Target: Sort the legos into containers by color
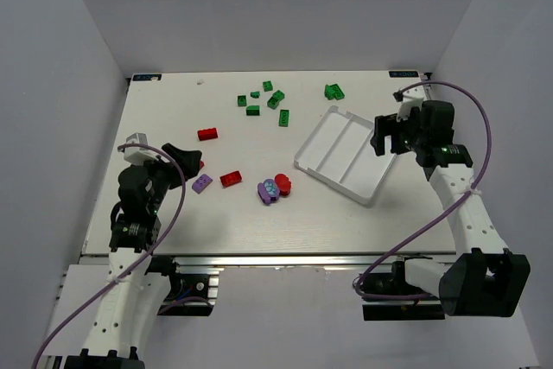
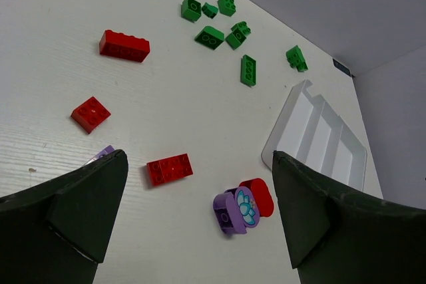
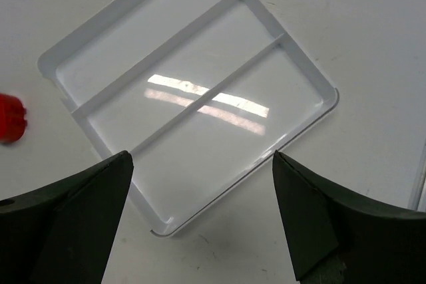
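Legos [image 1: 263, 101] all loose on the table [image 1: 173, 222], none sorted yet. Green cluster at the far middle, with a green pair [image 1: 333, 91] just beyond the tray's far corner. Reds and purples lie nearer, left of centre.

Tray [image 1: 346, 155] sits skewed on the right half. The right wrist view shows all three compartments bare [image 3: 200, 64].

Left gripper [image 2: 200, 217]: jaws wide apart, holding nothing, high over the near-left table. A red brick [image 2: 169, 168] lies just ahead of the gap and slightly toward the left finger. Its long axis runs roughly across the gap, a little tilted. A small purple brick [image 2: 103, 153] peeks out at the left finger's tip, partly hidden. The rounded purple-and-red piece [image 2: 243, 207] lies ahead nearer the right finger.

Right gripper [image 3: 200, 217]: jaws apart, empty, over the tray's right edge, well apart from every brick.

Judgement: the left arm is clearly nearer the reds and purples. A pick of the red brick probably needs a wrist turn, so the fingers close across its short side.
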You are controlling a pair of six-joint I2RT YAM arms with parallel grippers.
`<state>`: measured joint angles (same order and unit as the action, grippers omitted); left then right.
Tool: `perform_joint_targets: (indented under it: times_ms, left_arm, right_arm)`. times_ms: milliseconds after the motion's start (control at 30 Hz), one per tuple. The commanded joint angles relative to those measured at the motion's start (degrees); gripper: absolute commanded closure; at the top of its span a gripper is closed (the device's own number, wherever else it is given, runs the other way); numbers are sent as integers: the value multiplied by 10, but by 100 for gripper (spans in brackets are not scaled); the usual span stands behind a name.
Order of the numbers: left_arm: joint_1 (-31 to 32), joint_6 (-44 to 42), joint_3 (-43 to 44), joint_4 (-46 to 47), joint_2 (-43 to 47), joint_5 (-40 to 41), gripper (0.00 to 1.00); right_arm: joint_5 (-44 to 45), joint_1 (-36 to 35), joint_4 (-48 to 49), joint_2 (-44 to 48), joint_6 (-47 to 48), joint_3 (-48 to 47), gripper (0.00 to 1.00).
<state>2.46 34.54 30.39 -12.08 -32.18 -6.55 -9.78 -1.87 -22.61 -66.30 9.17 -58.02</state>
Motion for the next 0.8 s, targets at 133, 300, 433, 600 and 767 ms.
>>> perform_joint_targets:
  times_ms: [133, 300, 433, 600, 767]
  left_arm:
    - [0, 13, 9, -7, 6, -21, 2]
    - [0, 20, 6, -8, 12, -22, 2]
    - [0, 23, 6, -3, 8, -30, 3]
    - [0, 27, 4, 13, -8, -58, 68]
    - [0, 27, 11, 7, -16, -78, 82]
  right_arm:
    - [-345, -5, -121, 49, 305, -15, 10]
    - [-384, -70, -143, 94, 468, 29, 11]
    - [-414, -113, -192, 93, 568, 35, 11]
    - [-336, -225, -211, 29, 571, 6, 40]
    - [-291, -298, -171, -44, 502, -37, 51]
